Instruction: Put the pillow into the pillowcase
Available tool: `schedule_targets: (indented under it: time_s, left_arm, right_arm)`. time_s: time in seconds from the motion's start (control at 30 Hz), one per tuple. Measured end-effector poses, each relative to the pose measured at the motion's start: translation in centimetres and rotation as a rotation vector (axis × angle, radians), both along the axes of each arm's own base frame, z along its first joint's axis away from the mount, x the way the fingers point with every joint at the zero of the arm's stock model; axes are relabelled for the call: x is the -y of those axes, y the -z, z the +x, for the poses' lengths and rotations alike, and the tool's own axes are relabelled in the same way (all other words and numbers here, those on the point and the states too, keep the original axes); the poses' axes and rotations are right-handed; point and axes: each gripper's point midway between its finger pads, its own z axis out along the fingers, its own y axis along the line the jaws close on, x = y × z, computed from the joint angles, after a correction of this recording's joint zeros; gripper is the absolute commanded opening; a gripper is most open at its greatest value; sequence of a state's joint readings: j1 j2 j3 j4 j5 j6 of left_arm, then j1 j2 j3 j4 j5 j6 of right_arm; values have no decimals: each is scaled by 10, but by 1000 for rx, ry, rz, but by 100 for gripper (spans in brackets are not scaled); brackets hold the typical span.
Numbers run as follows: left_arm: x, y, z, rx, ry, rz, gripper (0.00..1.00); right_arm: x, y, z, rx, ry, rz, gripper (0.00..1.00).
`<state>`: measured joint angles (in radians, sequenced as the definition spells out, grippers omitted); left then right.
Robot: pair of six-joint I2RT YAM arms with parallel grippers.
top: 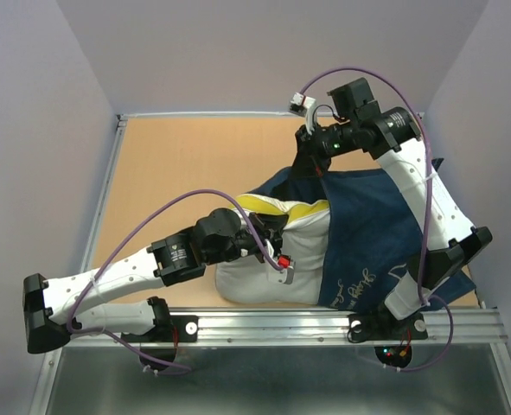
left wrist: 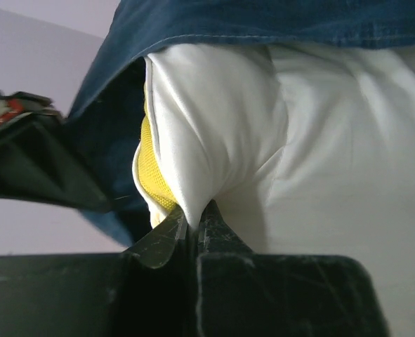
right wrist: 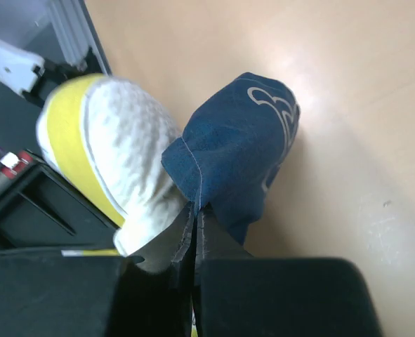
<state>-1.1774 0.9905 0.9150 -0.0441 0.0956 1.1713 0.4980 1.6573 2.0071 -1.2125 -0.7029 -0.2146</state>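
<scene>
The pillow (top: 264, 268) lies at the near middle of the surface (top: 177, 164). Its right part is already covered by the pillowcase (top: 367, 225), which is spread to the right. The left pincer (left wrist: 193, 223) is closed on a fold of the white pillow cloth. The right pincer (right wrist: 195, 219) is closed on the hem of the pillowcase, at the far side of the opening. The pillow is judged soft and light, so bunching is expected when it is pushed; a corner or seam is the better hold. The pillowcase is thin and limp, and is best taken at the hem.
</scene>
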Motion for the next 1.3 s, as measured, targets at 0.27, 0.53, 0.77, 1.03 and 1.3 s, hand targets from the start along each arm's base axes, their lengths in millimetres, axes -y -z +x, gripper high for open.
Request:
schedule_targets:
  time_s: [0.27, 0.53, 0.77, 1.03, 1.3]
  left_arm:
    - [3, -9, 7, 55, -27, -30, 0]
    - [26, -7, 42, 57, -117, -87, 0]
    - [47, 2, 101, -1, -193, -126, 0]
    - [29, 35, 124, -59, -276, -147, 0]
    - [-11, 140, 147, -280, -532, -46, 0]
  right_arm:
    - [-15, -39, 10, 7, 54, 115, 1]
    - [-43, -34, 12, -79, 108, 195, 1]
    - [-84, -22, 23, -112, 250, 224, 1]
    - [-106, 8, 87, -53, 422, 237, 1]
    - [-134, 141, 165, -86, 456, 79, 1]
